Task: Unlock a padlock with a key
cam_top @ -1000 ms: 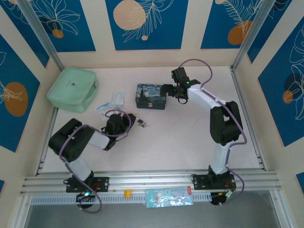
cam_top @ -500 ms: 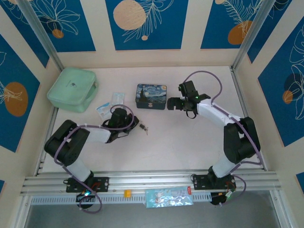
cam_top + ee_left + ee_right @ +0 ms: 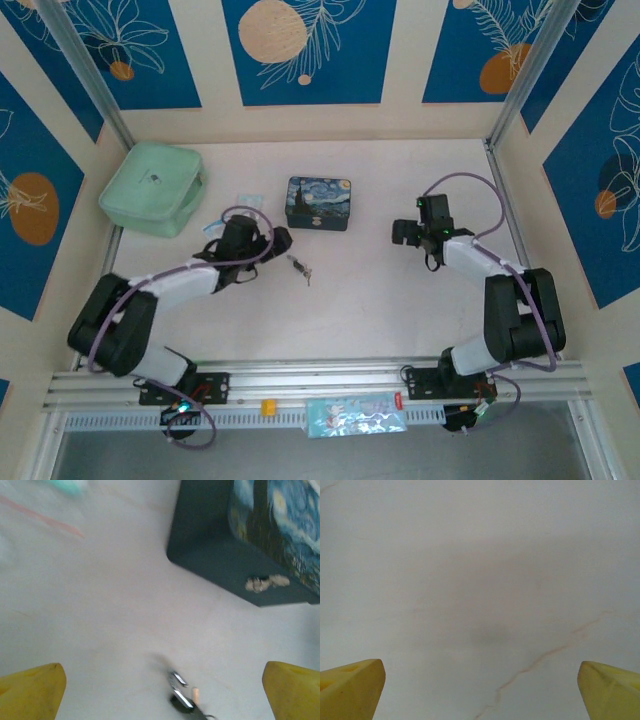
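Observation:
The tiny dark padlock (image 3: 297,264) lies on the white table, in front of the blue tin. In the left wrist view the padlock (image 3: 182,696) is blurred, its metal shackle pointing away, and a small cream piece that looks like the key (image 3: 195,695) lies against it. My left gripper (image 3: 279,243) is open just left of the padlock. Its yellow fingertips (image 3: 31,690) stand wide apart and touch nothing. Right of the tin, my right gripper (image 3: 398,233) hangs open over bare table, the yellow fingertips (image 3: 350,689) spread with nothing between them.
The blue starry-night tin (image 3: 319,203) stands behind the padlock, and its front latch (image 3: 260,583) faces the left wrist camera. A mint-green case (image 3: 152,187) sits at the back left. Small clear-blue packets (image 3: 247,203) lie behind the left arm. A metal rail (image 3: 320,380) runs along the near edge.
My left gripper has opened and drawn back a little from the padlock, which stays on the table. My right gripper has moved right, away from the tin.

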Tool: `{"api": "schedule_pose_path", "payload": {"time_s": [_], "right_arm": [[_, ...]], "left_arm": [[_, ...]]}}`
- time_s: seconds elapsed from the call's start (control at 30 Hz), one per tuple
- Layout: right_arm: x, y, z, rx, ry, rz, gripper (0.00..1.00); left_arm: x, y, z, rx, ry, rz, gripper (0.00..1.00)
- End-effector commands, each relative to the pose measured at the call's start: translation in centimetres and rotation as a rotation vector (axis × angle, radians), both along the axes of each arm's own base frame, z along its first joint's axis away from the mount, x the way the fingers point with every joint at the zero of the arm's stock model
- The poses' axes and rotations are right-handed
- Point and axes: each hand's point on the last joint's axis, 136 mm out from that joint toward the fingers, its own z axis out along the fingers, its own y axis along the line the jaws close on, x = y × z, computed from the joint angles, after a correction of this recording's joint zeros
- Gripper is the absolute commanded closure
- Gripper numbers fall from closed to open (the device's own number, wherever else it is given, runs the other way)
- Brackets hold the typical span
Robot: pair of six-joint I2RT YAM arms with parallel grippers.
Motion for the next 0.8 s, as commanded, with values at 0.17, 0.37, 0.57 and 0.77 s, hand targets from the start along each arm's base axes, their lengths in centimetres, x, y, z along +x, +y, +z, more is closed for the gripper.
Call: {"api": "schedule_pose_path", "payload": {"time_s": [0.17,0.37,0.57,0.77], "right_arm": [[3.5,0.5,2.9,0.031,-0.333,0.119,0.01],[3.6,-0.6,2.6,0.056,-0.421,0.102,0.01],[2.4,-0.6,2.1,0.11,-0.512,0.135,0.01],[2.6,-0.6,2.0,0.08,-0.496,0.124,0.01]], "left_arm": [[0.7,12.1,5.3,0.637,-0.138,0.012,0.01],[0.7,17.7,3.5,0.787,-0.15,0.146,0.01],[2.0,18.6,1.0,0.839,-0.246,0.165,0.01],[3.4,17.3,2.2,0.747,-0.475,0.139,0.01]]}}
